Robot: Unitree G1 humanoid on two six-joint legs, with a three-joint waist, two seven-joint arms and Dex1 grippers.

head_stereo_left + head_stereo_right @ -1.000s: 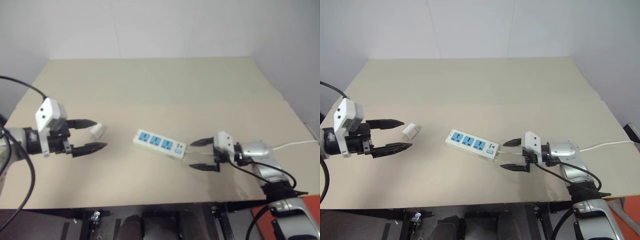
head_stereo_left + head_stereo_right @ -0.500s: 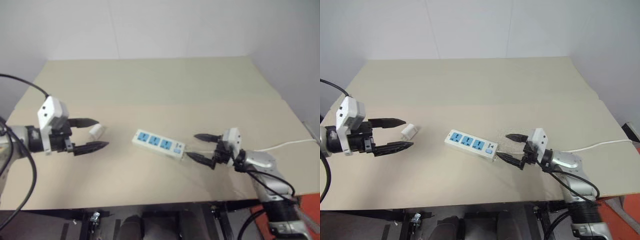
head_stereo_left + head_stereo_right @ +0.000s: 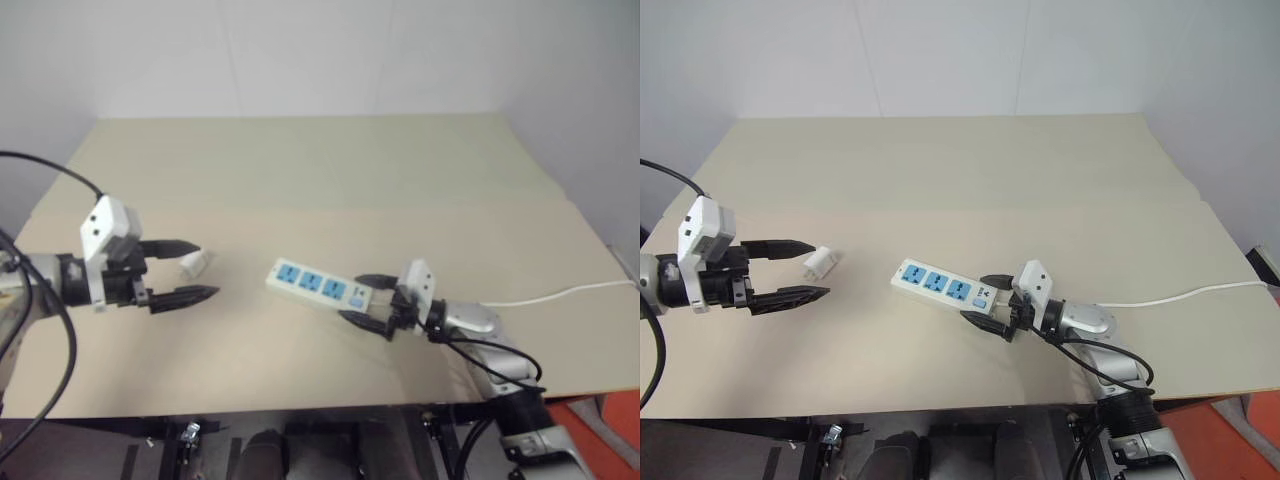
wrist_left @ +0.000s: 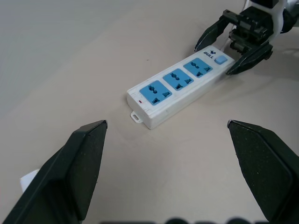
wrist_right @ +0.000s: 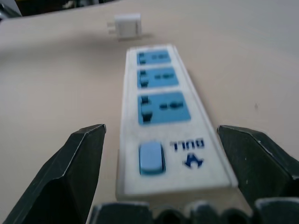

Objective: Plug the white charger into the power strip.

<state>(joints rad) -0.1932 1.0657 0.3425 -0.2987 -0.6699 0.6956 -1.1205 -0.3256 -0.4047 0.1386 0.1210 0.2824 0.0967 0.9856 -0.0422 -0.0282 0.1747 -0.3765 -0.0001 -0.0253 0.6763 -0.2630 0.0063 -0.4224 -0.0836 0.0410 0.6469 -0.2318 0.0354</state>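
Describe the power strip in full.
The power strip is a long flat white plastic bar lying flat on the beige table. It has three blue sockets in a row, all empty, a blue switch and "BULL" print at the cord end. The open right gripper straddles that end.

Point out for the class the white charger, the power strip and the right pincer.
white charger (image 3: pixel 820 263): right eye view, on the top face of its body.
power strip (image 3: pixel 939 285): right eye view, on the middle blue socket.
right pincer (image 3: pixel 983 300): right eye view, midway between its open fingertips, astride the strip's switch end.
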